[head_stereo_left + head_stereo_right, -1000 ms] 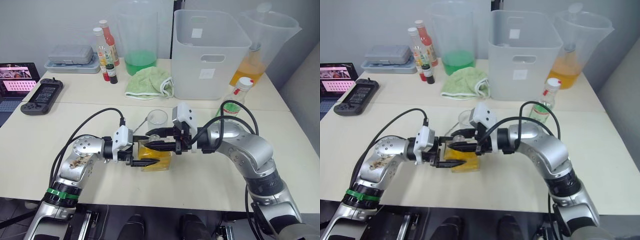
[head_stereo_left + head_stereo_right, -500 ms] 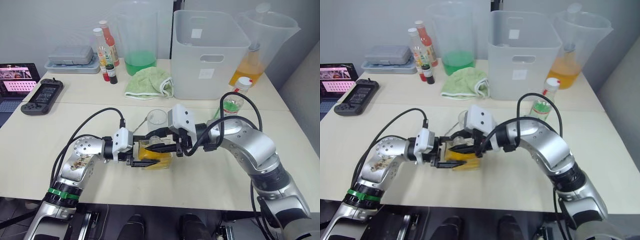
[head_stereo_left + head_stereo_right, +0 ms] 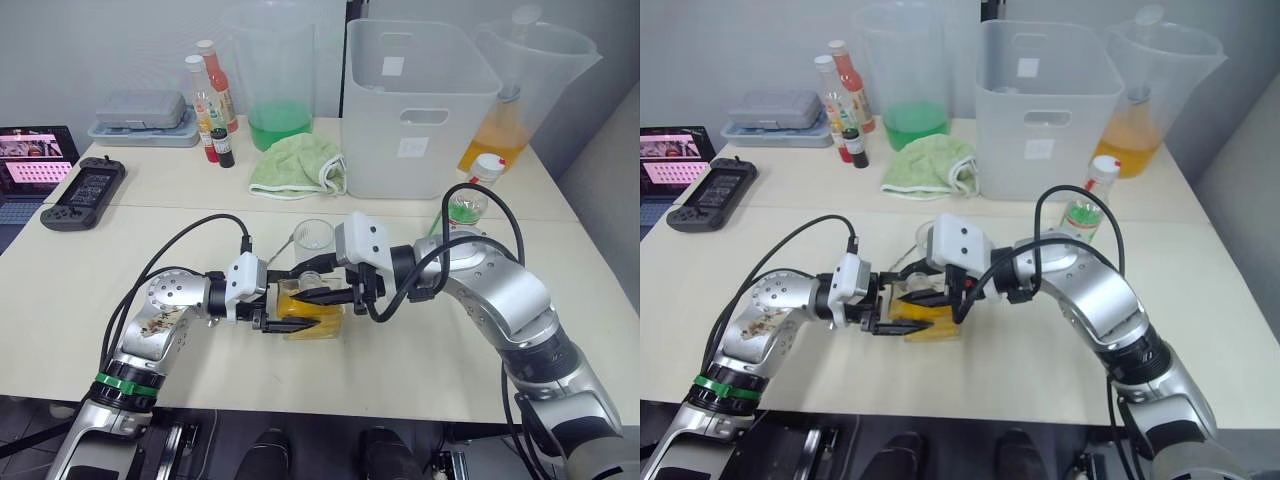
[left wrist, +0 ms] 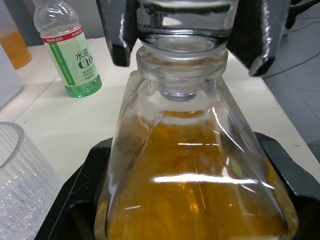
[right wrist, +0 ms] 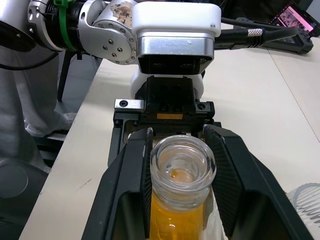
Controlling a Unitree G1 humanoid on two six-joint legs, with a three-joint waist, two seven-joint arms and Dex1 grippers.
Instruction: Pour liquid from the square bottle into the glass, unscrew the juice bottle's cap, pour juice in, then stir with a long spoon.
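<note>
Left jaws: the left gripper (image 3: 292, 312) has its black jaws clamped on the body of the square bottle (image 3: 310, 312), one on each side, seen in the left wrist view pressing the glass walls low down.
Right jaws: the right gripper (image 3: 322, 288) has its jaws set on either side of the bottle's glass stopper; the right wrist view shows them close against the rim on both sides, but whether they press it or only flank it I cannot tell.
Square bottle: upright on the counter (image 3: 400, 350), holding amber liquid, its round mouth (image 5: 183, 161) closed by a glass stopper.
Glass: the glass (image 3: 314, 238) stands just behind the square bottle, near both grippers, upright.
Long spoon: the long spoon (image 3: 283, 246) stands in the glass, leaning toward the robot's left; only a thin stretch of stem shows.
Juice bottle: the juice bottle (image 3: 470, 200) stands upright behind the right arm, in front of the white bin (image 3: 420, 110); it holds a little green liquid.
Cap: the juice bottle's cap (image 3: 489, 164) sits on the bottle's neck.
Far counter: a green cloth (image 3: 298, 165), a pitcher of green liquid (image 3: 278, 80), a pitcher of orange liquid (image 3: 520, 90), sauce bottles (image 3: 210, 95), a grey case (image 3: 142, 115) and a handheld controller (image 3: 85, 190).
</note>
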